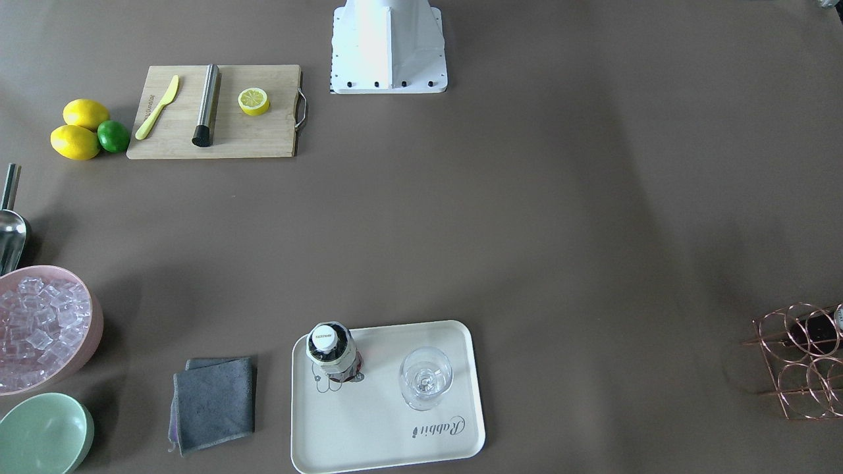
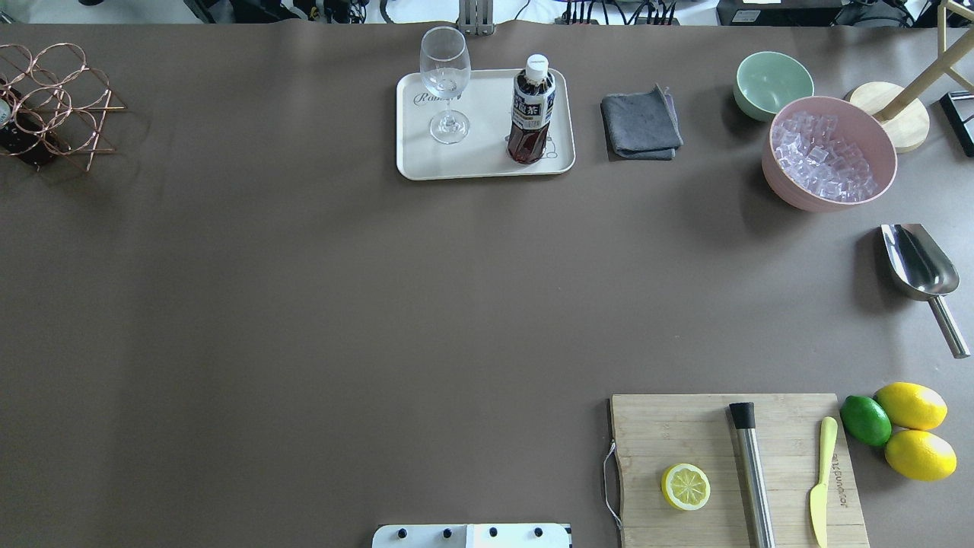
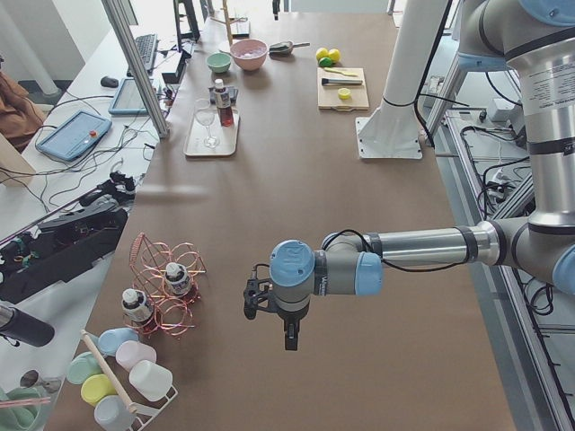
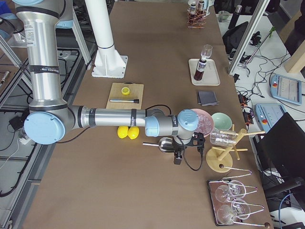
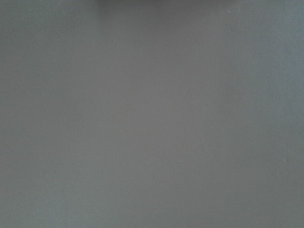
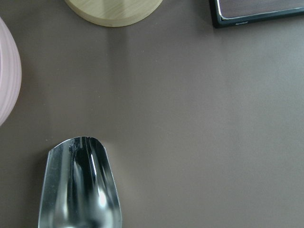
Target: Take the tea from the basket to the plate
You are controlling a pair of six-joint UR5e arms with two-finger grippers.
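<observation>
One tea bottle (image 2: 531,114) with a white cap stands upright on the cream plate (image 2: 472,166), beside a clear stemmed glass (image 2: 445,80); it also shows in the front view (image 1: 332,352) on the plate (image 1: 382,447). The copper wire basket (image 2: 53,106) stands at the far left table edge and holds two more tea bottles (image 3: 177,280). My left gripper (image 3: 289,339) hangs over bare table to the right of the basket (image 3: 166,287); I cannot tell if it is open or shut. My right gripper (image 4: 177,160) hangs near the metal scoop; I cannot tell its state either.
A grey cloth (image 2: 641,125), a mint bowl (image 2: 772,80) and a pink bowl of ice (image 2: 829,156) lie right of the plate. A metal scoop (image 2: 917,262), lemons and a lime (image 2: 905,426), and a cutting board (image 2: 730,464) with knife, steel rod and half lemon are on the right.
</observation>
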